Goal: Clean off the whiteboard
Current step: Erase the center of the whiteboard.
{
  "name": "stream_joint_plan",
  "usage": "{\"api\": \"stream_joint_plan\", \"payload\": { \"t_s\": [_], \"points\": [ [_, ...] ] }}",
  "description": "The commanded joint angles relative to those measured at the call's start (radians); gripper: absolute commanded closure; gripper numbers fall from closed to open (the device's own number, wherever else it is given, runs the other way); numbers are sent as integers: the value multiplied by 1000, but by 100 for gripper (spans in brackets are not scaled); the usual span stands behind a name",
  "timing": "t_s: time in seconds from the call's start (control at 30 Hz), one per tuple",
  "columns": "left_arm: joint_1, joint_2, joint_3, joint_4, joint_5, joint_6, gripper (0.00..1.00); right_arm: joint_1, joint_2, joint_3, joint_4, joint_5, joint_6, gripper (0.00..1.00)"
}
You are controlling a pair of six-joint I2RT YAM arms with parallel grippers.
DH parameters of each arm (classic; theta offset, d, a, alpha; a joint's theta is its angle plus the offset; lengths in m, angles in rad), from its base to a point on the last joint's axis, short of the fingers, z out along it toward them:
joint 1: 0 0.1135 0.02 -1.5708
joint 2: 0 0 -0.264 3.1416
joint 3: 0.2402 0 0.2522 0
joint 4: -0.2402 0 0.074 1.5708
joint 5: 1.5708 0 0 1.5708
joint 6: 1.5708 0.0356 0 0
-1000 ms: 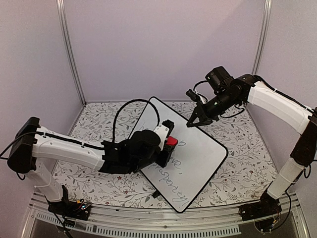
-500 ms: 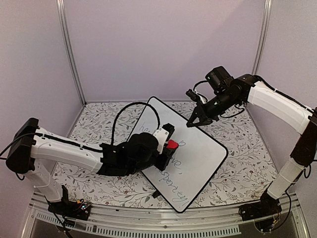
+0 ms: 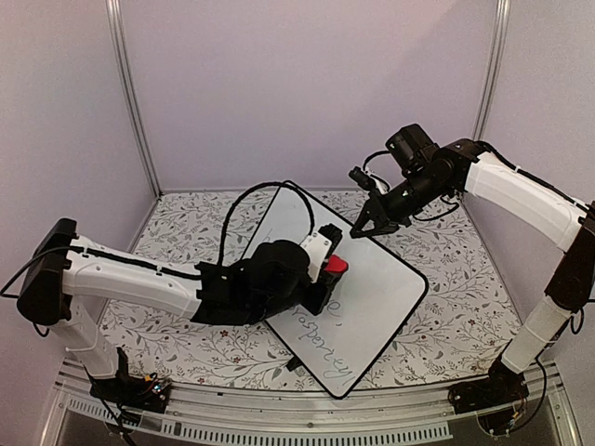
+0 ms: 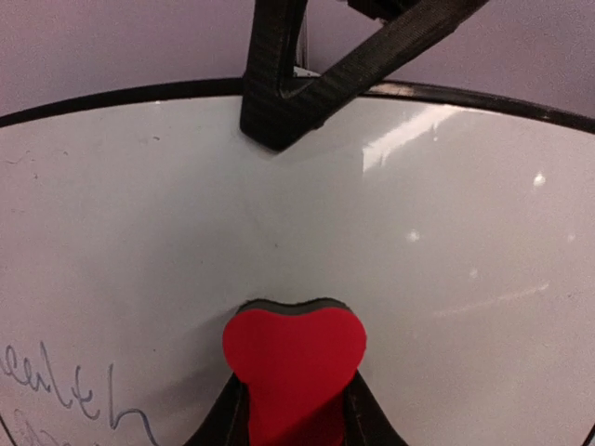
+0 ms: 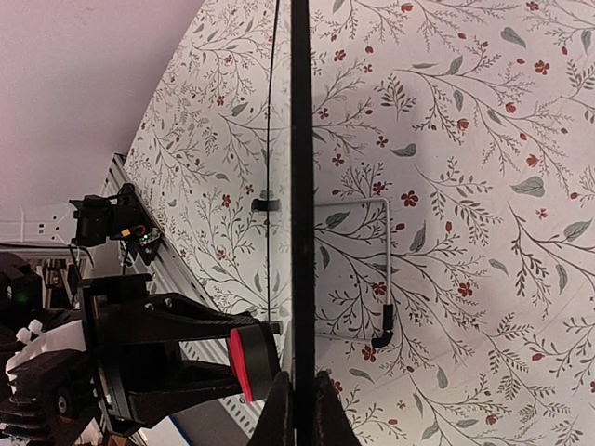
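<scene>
On glossy whiteboard [image 3: 386, 279], heart-shaped red eraser [image 4: 293, 358].

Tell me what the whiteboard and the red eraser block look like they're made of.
Whiteboard: smooth glossy white panel, probably coated board, judging by sharp light reflections. Red eraser: matte, likely foam, with a dark layer along its edge, perhaps felt.

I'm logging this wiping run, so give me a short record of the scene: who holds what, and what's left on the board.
left claw: shut on the red eraser, at the middle of the whiteboard
right claw: shut on the whiteboard's far rim
writing: dark cursive on the near half
far half: looks blank
underneath: flowered tablecloth
</scene>
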Motion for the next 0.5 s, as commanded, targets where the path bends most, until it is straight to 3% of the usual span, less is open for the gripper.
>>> {"api": "stream_joint_plan", "payload": {
  "t_s": [0.0,0.47],
  "points": [
    [9,19,36,-13,-10,34,100,9,-24,16,49,-45,-8,100],
    [36,-4,-30,-18,-37,5,100,9,-21,18,51,-47,-9,100]
  ]
}}
